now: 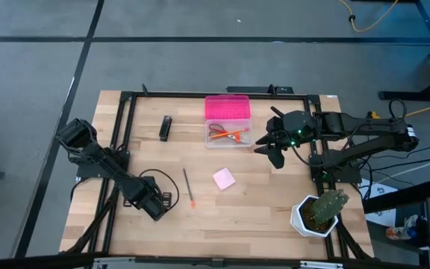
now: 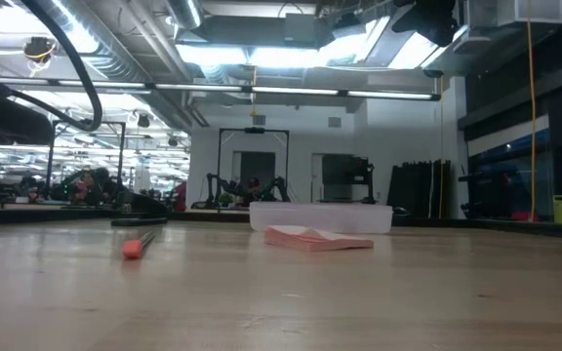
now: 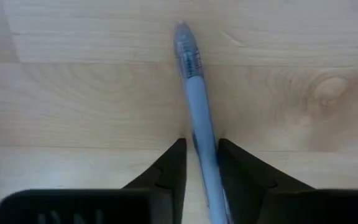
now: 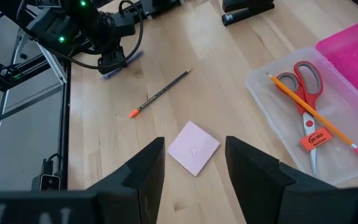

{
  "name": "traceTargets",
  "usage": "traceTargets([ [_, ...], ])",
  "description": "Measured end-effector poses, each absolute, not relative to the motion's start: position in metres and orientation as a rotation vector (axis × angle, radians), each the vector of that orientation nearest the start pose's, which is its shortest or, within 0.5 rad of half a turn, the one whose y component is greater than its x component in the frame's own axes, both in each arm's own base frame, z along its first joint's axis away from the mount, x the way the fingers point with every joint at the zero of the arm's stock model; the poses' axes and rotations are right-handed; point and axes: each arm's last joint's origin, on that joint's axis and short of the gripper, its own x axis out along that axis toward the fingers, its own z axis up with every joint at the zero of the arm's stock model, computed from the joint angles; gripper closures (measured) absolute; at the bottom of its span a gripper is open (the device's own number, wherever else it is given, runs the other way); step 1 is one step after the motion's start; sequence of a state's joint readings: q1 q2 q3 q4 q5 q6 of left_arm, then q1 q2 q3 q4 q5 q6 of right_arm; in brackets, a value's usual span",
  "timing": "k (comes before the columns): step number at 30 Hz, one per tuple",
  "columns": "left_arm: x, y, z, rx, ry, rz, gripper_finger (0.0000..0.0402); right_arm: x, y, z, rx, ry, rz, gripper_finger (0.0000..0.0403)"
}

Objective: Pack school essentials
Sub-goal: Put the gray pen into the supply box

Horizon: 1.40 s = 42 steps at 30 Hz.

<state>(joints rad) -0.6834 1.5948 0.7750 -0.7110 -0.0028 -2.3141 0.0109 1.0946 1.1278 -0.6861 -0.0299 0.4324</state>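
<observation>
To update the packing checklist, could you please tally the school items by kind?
Pens and pencils: 3 (orange pencil in the box, orange-tipped slim pen on the table, blue pen at the left pincer)
Scissors: 1
Pink notepad: 1
Black oblong item: 1
Orange-red piece: 1
Total: 7
Right pincer waits open beside the box.

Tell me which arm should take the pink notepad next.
Right, probably. The right gripper hangs open with the notepad lying between its fingers in the right wrist view, the box close by. The left gripper is down at the table's left, its fingers either side of a blue pen.
</observation>
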Motion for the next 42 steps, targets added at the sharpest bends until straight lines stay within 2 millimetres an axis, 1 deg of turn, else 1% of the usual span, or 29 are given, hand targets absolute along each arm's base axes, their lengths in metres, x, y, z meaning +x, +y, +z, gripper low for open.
traceTargets([
  [8, 0.187, -0.152, 0.133, -1.271, 1.197, 1.210, 0.0388, 0.219, 0.003, 0.347, 0.423, 0.651, -0.102, 0.0234],
  [14, 0.186, -0.151, 0.135, -1.281, 1.192, 1.205, 0.0395, 0.219, 0.003, 0.347, 0.405, 0.652, -0.096, 0.0234],
  [17, 0.187, -0.151, 0.145, -1.279, 1.168, 1.198, 0.0397, 0.219, 0.003, 0.347, 0.405, 0.652, -0.096, 0.0234],
  [19, 0.188, -0.150, 0.158, -1.279, 1.124, 1.181, 0.0397, 0.219, 0.003, 0.347, 0.405, 0.652, -0.096, 0.0234],
  [21, 0.195, -0.148, 0.168, -1.291, 1.084, 1.135, 0.0398, 0.219, 0.003, 0.347, 0.405, 0.652, -0.096, 0.0234],
  [23, 0.202, -0.141, 0.174, -1.263, 1.054, 1.108, 0.0398, 0.219, 0.003, 0.348, 0.405, 0.651, -0.096, 0.0234],
  [25, 0.215, -0.135, 0.182, -1.248, 1.025, 1.050, 0.0398, 0.219, 0.003, 0.348, 0.406, 0.649, -0.096, 0.0234],
  [29, 0.240, -0.111, 0.198, -1.174, 0.972, 0.964, 0.0398, 0.219, 0.003, 0.348, 0.420, 0.643, -0.099, 0.0234],
  [32, 0.259, -0.086, 0.212, -1.105, 0.921, 0.913, 0.0399, 0.219, 0.003, 0.348, 0.433, 0.642, -0.103, 0.0234],
  [36, 0.280, -0.043, 0.231, -1.009, 0.879, 0.880, 0.0399, 0.219, 0.003, 0.348, 0.466, 0.641, -0.116, 0.0234],
  [39, 0.290, -0.009, 0.242, -0.948, 0.851, 0.855, 0.0399, 0.219, 0.003, 0.348, 0.486, 0.640, -0.124, 0.0234],
  [42, 0.298, 0.023, 0.250, -0.929, 0.796, 0.789, 0.0399, 0.219, 0.003, 0.348, 0.505, 0.638, -0.136, 0.0234],
])
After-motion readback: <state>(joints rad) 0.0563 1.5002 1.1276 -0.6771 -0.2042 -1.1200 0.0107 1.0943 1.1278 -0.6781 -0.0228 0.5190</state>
